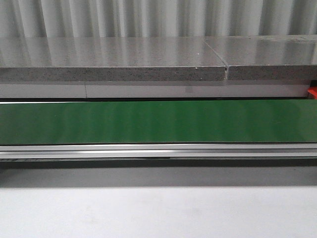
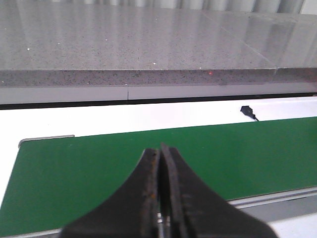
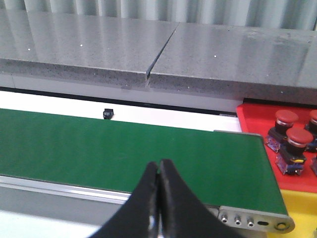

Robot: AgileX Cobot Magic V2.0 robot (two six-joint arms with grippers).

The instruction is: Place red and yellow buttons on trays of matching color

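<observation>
Red buttons (image 3: 286, 119) with red caps on dark bases stand in the red tray (image 3: 251, 117), past the end of the green belt, in the right wrist view. Beside it a corner of the yellow tray (image 3: 301, 207) shows, with no button on the part in view. No yellow button is in view. My right gripper (image 3: 159, 164) is shut and empty over the near edge of the belt, left of the trays. My left gripper (image 2: 159, 148) is shut and empty above the belt's other end. Neither gripper appears in the front view, where only a red sliver of the tray (image 1: 312, 92) shows.
The green conveyor belt (image 1: 158, 121) runs across the front view with a metal rail (image 1: 158, 150) along its near side. Behind it lies a grey speckled stone counter (image 1: 114, 59). A small black part (image 3: 106, 113) sits on the white strip behind the belt.
</observation>
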